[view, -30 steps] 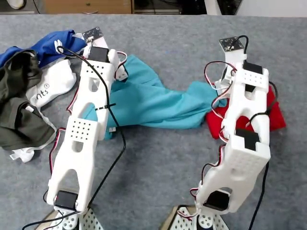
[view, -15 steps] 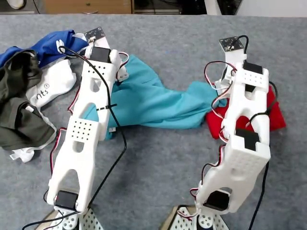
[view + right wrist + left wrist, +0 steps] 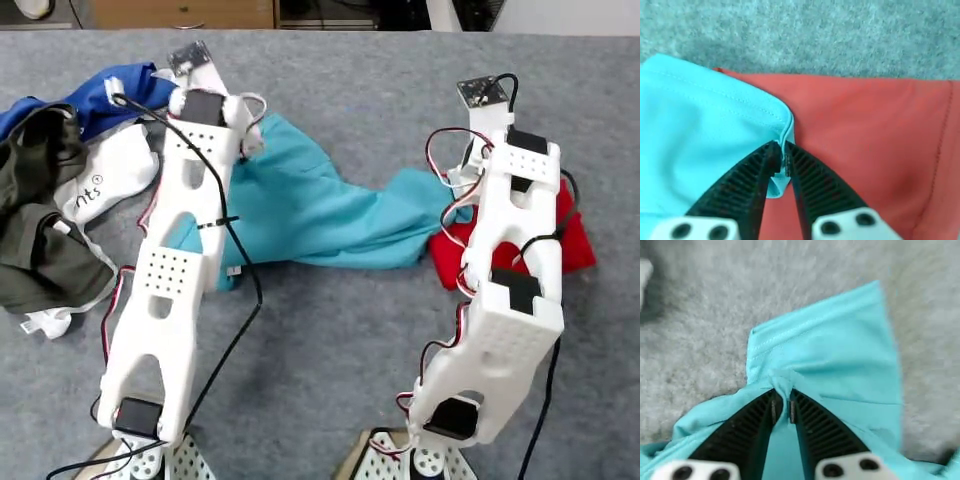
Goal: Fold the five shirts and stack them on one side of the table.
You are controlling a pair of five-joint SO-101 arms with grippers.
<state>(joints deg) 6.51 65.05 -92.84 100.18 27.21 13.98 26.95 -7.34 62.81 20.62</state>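
Presently laying out the turquoise knit shirt for folding, judging by the two grips. Pinched at one end in the left jaws, nipped tight on a puckered ridge of cloth near a hemmed corner. Pinched at the other in the right jaws, likewise closed narrow on a stitched edge, atop the seemingly folded red shirt. Stretched rumpled across the grey carpet-like worktop between the two grips. Likely calls next for drawing apart and lifting to flatten, without dragging the red one along. Yet to fold: blue shirt, white shirt and dark olive shirt, heaped near the left jaws. As for writing: dark lettering printed on the white one, partly lost in creases, left unread.
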